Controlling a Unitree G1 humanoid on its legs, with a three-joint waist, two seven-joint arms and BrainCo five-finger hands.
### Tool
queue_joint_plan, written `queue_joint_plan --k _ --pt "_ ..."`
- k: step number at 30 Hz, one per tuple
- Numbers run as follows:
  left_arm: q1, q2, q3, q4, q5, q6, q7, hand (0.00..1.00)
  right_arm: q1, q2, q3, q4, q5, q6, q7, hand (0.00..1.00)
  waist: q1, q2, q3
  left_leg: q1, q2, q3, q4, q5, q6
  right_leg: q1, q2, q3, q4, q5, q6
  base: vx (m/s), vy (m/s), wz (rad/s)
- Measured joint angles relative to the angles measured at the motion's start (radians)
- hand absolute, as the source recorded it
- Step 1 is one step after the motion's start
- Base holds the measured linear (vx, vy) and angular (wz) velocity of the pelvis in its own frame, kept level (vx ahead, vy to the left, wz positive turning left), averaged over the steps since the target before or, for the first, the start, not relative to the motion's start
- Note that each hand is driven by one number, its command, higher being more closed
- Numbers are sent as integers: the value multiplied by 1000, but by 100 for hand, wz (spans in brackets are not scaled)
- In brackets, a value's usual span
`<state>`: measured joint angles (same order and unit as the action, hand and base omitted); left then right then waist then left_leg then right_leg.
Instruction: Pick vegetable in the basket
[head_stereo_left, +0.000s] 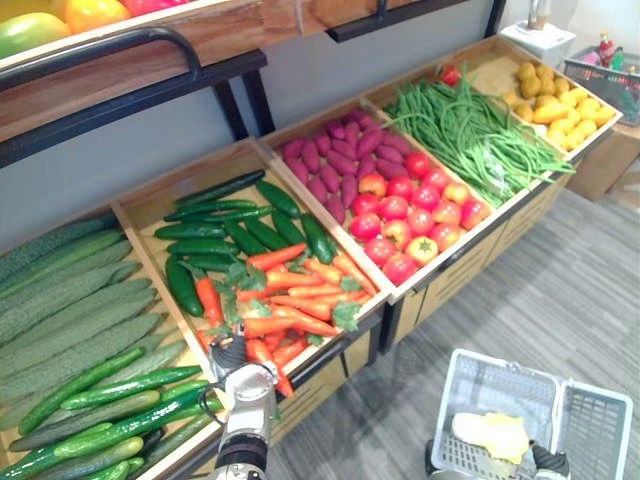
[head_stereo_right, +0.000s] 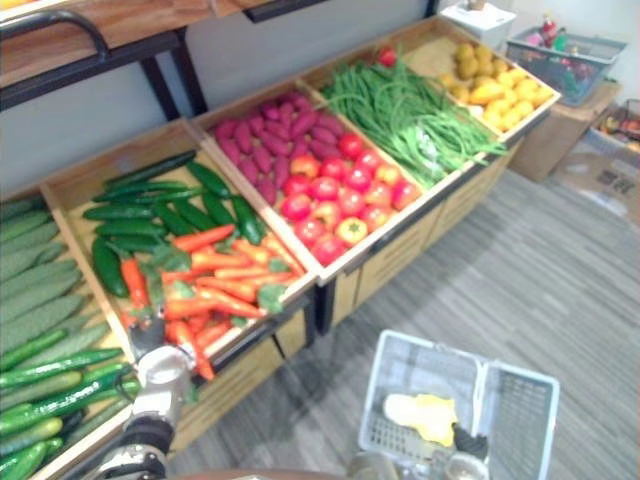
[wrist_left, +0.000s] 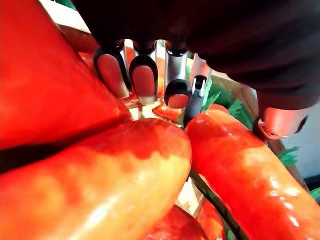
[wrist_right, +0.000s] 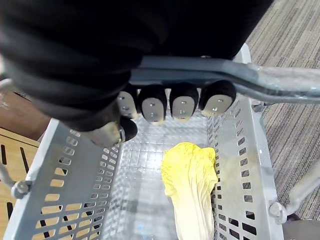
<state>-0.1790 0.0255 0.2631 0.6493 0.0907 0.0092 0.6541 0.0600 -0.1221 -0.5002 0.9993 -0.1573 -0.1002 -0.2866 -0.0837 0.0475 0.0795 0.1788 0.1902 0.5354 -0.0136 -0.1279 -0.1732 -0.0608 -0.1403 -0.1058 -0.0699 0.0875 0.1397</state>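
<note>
a grocery shop's produce section: a sloped wooden stand (head_stereo_left: 465, 265) of open bins heaped with carrots (head_stereo_left: 285, 300), tomatoes (head_stereo_left: 405, 215) and green beans (head_stereo_left: 470, 135), with a grey shopping basket (head_stereo_left: 595, 435) before it

The left hand (head_stereo_left: 229, 354) rested on the near end of the carrots (head_stereo_left: 290, 300), which shared a wooden crate (head_stereo_left: 135, 208) with dark cucumbers (head_stereo_left: 215, 232) lying just behind them. Left of the carrots lay long green gourds (head_stereo_left: 70, 320); to their right were purple sweet potatoes (head_stereo_left: 335, 160) and tomatoes (head_stereo_left: 410, 215), with green beans (head_stereo_left: 470, 130) and yellow fruit (head_stereo_left: 555, 100) farther right. Down on the floor, right of the carrots, stood a grey basket (head_stereo_left: 595, 425) holding a yellow cabbage (head_stereo_left: 490, 435), the right hand (head_stereo_left: 548, 462) at its near rim.
</note>
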Motion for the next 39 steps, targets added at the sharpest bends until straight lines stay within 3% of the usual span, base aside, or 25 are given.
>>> queue_joint_plan --k 11,21,27,35,36,39 --pt "-113 36 22 8 0 1 70 100 2 0 9 3 0 -12 -3 100 -11 -8 5 0 5 -38 2 0 0 14 -4 -33 12 0 -1 -64 -61 9" --pt "-189 56 60 -110 1 0 126 100 4 0 8 2 0 -12 -3 100 -22 -12 4 0 6 -56 3 0 0 17 -7 -46 28 -2 -3 -58 -49 4" --pt "-207 56 67 -195 2 0 128 100 4 0 8 1 -1 -12 -3 100 -22 -28 0 0 5 -60 9 1 1 17 -10 -49 34 -2 -3 -30 -34 2" --pt "-204 11 -38 -369 44 -10 91 100 11 -2 -2 -2 -1 -12 -3 100 -21 -37 -1 -1 0 -67 11 1 1 24 -16 -48 35 -2 -3 -32 -26 2" --pt "-204 10 -51 -369 48 -10 80 0 11 -2 -3 -2 -1 -12 -3 100 -22 -37 -1 -1 -1 -68 11 1 1 24 -17 -48 36 -2 -3 -35 -29 -2" --pt "-203 10 -63 -369 56 -10 71 0 11 -2 -3 -2 -2 -12 -3 100 -22 -37 -1 -1 -2 -69 11 1 2 24 -19 -50 36 -2 -3 -11 -9 0"
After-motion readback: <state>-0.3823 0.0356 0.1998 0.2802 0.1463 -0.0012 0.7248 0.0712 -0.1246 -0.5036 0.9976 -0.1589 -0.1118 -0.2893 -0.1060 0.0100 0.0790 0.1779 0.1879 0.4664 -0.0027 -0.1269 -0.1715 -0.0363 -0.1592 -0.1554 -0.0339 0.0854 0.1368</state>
